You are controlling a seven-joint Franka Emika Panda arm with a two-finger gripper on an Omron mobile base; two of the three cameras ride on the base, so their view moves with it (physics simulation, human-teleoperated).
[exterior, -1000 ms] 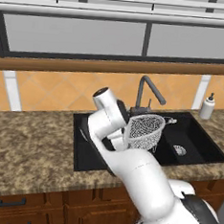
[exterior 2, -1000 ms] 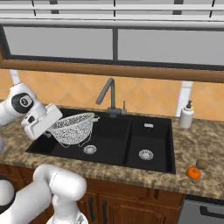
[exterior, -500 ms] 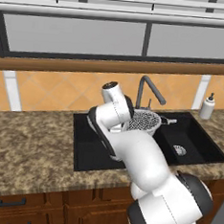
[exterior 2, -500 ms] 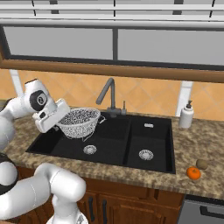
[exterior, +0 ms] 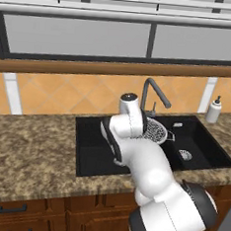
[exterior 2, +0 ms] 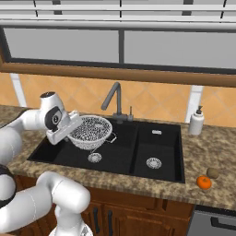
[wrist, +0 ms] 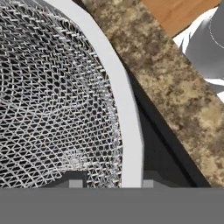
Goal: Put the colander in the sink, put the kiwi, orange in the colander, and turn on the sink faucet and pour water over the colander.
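Note:
My gripper [exterior 2: 74, 127] is shut on the rim of the colander [exterior 2: 92, 131], a round silver mesh bowl that hangs roughly level over the wider left basin of the black sink [exterior 2: 55, 154]. The hand view has the colander's white rim [wrist: 127, 122] running between my fingertips [wrist: 77, 182], with mesh to its left. From the left base camera the colander [exterior: 157, 132] peeks out behind my arm, under the faucet [exterior: 156, 91]. The dark faucet [exterior 2: 113, 97] stands behind the sink, with no water running. The orange [exterior 2: 203, 182] and the brown kiwi [exterior 2: 212, 173] lie on the counter at the right.
A white soap dispenser [exterior 2: 197, 122] stands to the right of the narrower right basin [exterior 2: 154, 147]. Speckled granite counter [exterior: 30, 149] surrounds the sink, with a tiled wall and a window above. My own arm blocks much of the sink in the left base view.
The arm has swung closer to the faucet with the colander in its grip. The colander has turned from a steep tilt to nearly level over the wide basin.

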